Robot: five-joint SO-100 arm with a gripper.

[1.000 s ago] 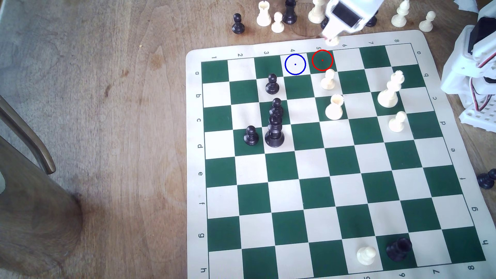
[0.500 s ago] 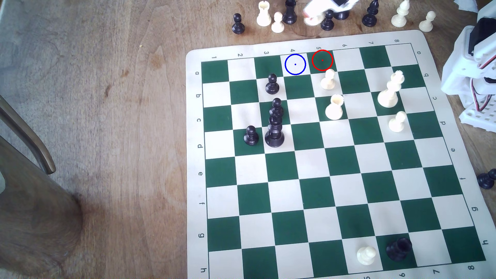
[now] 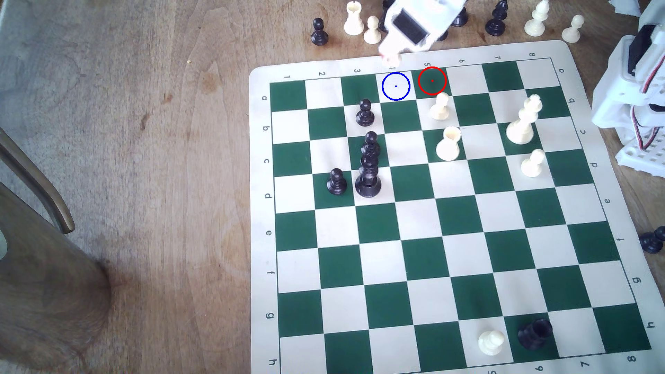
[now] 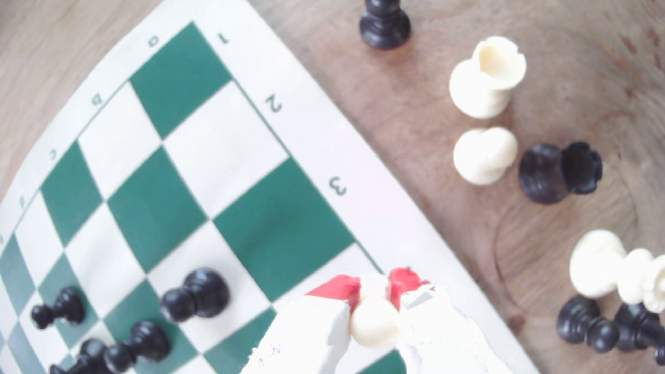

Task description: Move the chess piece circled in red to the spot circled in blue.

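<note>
The gripper (image 4: 374,293) is pinched on the chess piece (image 4: 374,322), a small cream-white pawn whose rounded head sits between the two red-tipped fingers (image 4: 336,287). In the exterior view the gripper (image 3: 390,57) hangs over the far border of the chessboard (image 3: 259,215), just beyond the spot (image 3: 396,86), a cream square ringed in blue with a blue centre dot. The red ring (image 3: 432,81) on the neighbouring green square, to the exterior view's right of the spot, has no piece inside it. Judging from this, the pick-up is done and the carry is nearly done; what is left is to bring the pawn a little nearer over the ringed square, lower it until its base meets the board, and let go. The exterior view gives the whole board, both rings, and the neighbours to avoid: a black pawn (image 3: 365,113) and a cream pawn (image 3: 439,106) one row nearer, on either side of the spot. There the held piece is a pale blur under the arm. The wrist view shows the grip itself, the pawn's head clamped between the fingers, with spare pieces (image 4: 485,77) standing on the wooden table (image 4: 449,223) beside the board's edge, but it carries neither ring.
</note>
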